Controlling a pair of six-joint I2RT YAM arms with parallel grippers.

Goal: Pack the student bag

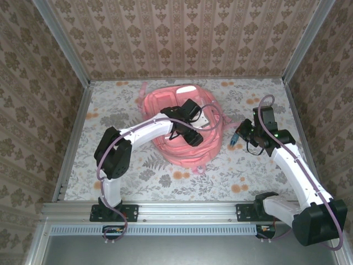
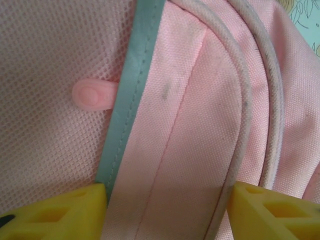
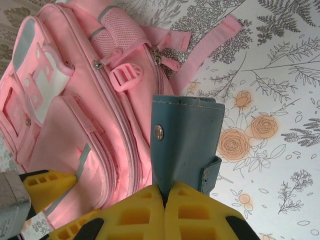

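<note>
right end effector (image 3: 165, 207) clenched on teal case (image 3: 187, 140) edge, table (image 3: 280, 190) beside; left end effector (image 2: 167, 202) astride student bag (image 2: 200, 100) pocket, grip unclear

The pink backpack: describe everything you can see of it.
The student bag is a pink woven-fabric backpack lying flat on the floral table, front up. It has zipped front pockets, a mesh pocket, grey reflective trim, white patches, a plastic buckle and loose webbing straps. The left gripper is down on it, fingers either side of a piped front panel; whether they pinch it is unclear. The right gripper holds a teal case beside it.
</note>
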